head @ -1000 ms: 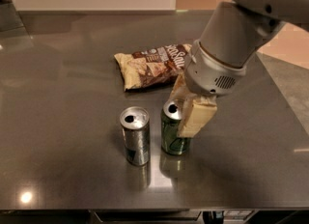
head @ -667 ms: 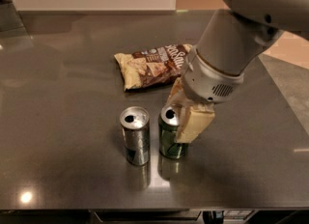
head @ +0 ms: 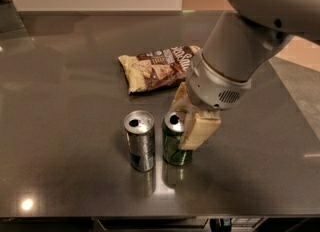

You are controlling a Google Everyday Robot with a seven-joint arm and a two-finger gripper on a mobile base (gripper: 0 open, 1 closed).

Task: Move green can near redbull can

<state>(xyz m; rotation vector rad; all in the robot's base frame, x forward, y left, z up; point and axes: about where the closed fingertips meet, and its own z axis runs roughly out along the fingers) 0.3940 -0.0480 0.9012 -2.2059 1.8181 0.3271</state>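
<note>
Placement looks nearly done: the green can (head: 173, 146) stands upright on the table (head: 70, 106), just beside the redbull can (head: 141, 143) and a little apart from it. The gripper (head: 184, 125) is opening around the green can's upper part. Finish opening gently, then lift straight up so you nudge neither can nor the chip bag (head: 157, 68) behind.

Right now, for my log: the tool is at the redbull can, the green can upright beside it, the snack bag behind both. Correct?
No: the camera view shows the tool at the green can, the redbull can upright beside it, the snack bag behind both.
</note>
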